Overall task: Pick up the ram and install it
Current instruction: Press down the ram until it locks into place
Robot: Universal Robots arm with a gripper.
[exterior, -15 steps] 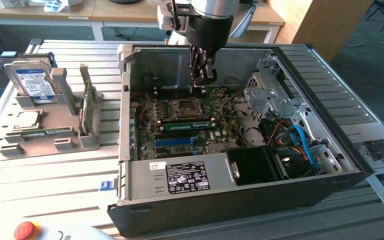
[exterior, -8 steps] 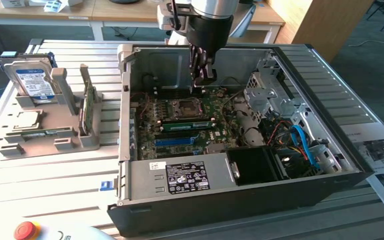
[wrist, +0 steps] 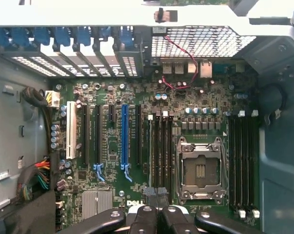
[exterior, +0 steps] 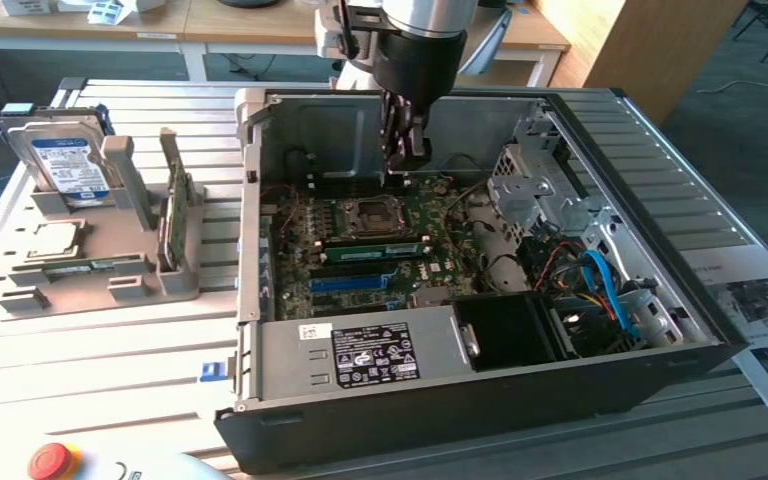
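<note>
Nearest in the exterior view, a red button (exterior: pixel 53 460) sits in front of the open computer case (exterior: pixel 464 400), which lies on a counter (exterior: pixel 91 350) of pale slats. A white-on-black label (exterior: pixel 375 355) on the silver power supply is too small to read. Inside the case, the ram (exterior: pixel 373 249) lies seated across the motherboard (exterior: pixel 357 285), whose wrist view reads "DELL" (wrist: pixel 136 203). Above the board's far edge hangs the claw (exterior: pixel 407 155), pinched shut and empty. Beyond the case stand wooden desks (exterior: pixel 264 25).
</note>
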